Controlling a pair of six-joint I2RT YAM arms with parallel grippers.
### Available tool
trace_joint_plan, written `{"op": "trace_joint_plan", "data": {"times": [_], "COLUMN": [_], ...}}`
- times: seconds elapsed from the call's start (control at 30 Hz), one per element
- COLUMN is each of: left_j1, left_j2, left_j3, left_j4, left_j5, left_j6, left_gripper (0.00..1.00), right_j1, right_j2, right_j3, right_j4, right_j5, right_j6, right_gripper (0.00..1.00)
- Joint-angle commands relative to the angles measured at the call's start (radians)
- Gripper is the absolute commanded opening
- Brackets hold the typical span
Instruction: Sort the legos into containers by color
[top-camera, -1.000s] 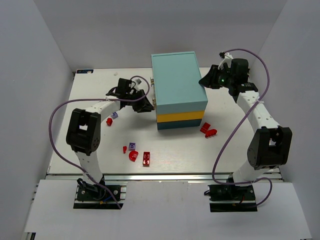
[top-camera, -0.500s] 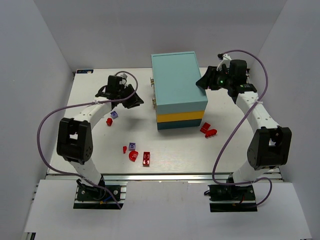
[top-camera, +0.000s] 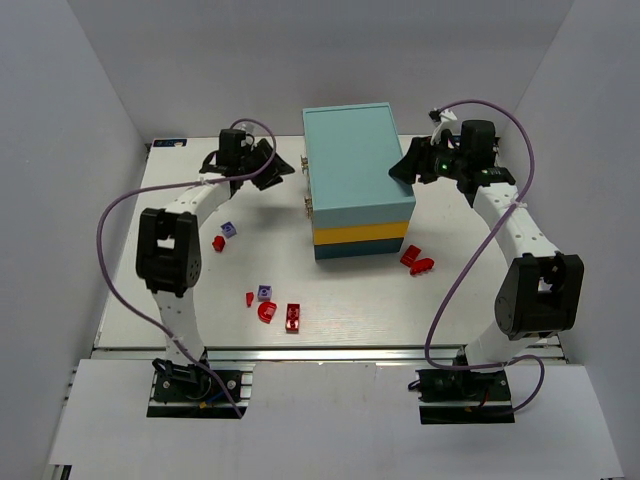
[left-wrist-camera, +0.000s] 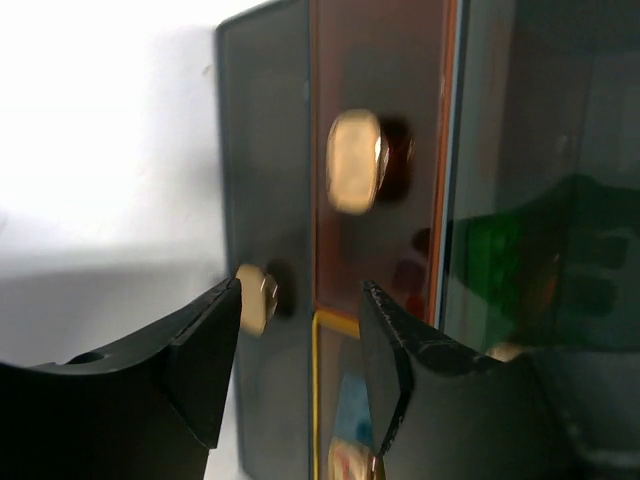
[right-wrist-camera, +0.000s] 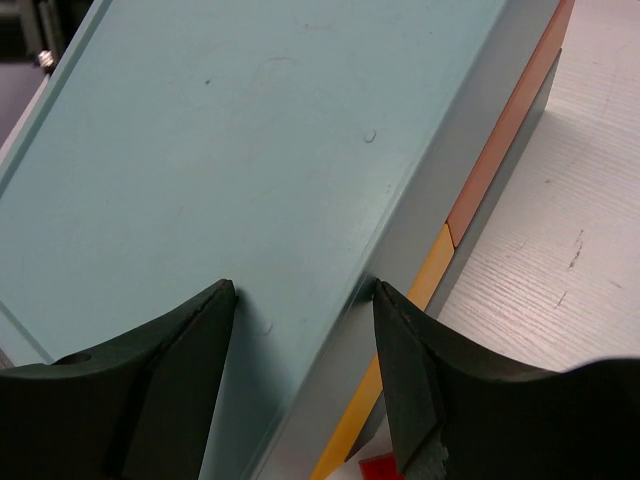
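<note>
Where the legos (top-camera: 292, 316) lie: loose on the worktop (top-camera: 180, 300); red and purple bricks to the near left of the cabinet (top-camera: 358, 160), more red ones at its near right corner.
Handling: light, rigid, slick plastic, far smaller than the jaws; likely to skid or pop free, so pinch across flat sides.
Drawers (left-wrist-camera: 380, 100): apparently shut in the cabinet's left face; take them by the brass knobs (left-wrist-camera: 356, 160).
Left gripper (left-wrist-camera: 300, 310): jaws apart, empty, facing the knobs.
Right gripper (right-wrist-camera: 300, 300): jaws apart, empty, above the cabinet's right top edge.
</note>
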Motion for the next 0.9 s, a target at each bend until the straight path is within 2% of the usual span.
{"op": "trace_joint_plan", "data": {"times": [0.0, 0.13, 0.37, 0.7, 0.87], "left_j1": [0.006, 0.015, 0.015, 0.015, 0.015], "left_j2": [0.070, 0.173, 0.246, 0.240, 0.276], "left_j3": [0.129, 0.191, 0.226, 0.131, 0.135], "left_j4": [0.069, 0.130, 0.291, 0.495, 0.555], "left_j5": [0.093, 0.147, 0.236, 0.282, 0.334], "left_j6": [-0.029, -0.082, -0.175, -0.278, -0.338], "left_gripper": [0.60, 0.61, 0.61, 0.58, 0.57], "right_j1": [-0.001, -0.001, -0.004, -0.001, 0.001], "right_j2": [0.004, 0.012, 0.017, 0.021, 0.032], "right_j3": [0.008, 0.019, 0.016, 0.008, 0.016], "right_j4": [-0.038, -0.049, -0.059, -0.061, -0.061], "right_j5": [-0.094, -0.109, -0.106, -0.102, -0.106], "right_j6": [-0.066, -0.081, -0.083, -0.126, -0.123], "right_gripper": [0.63, 0.63, 0.63, 0.62, 0.62]}}
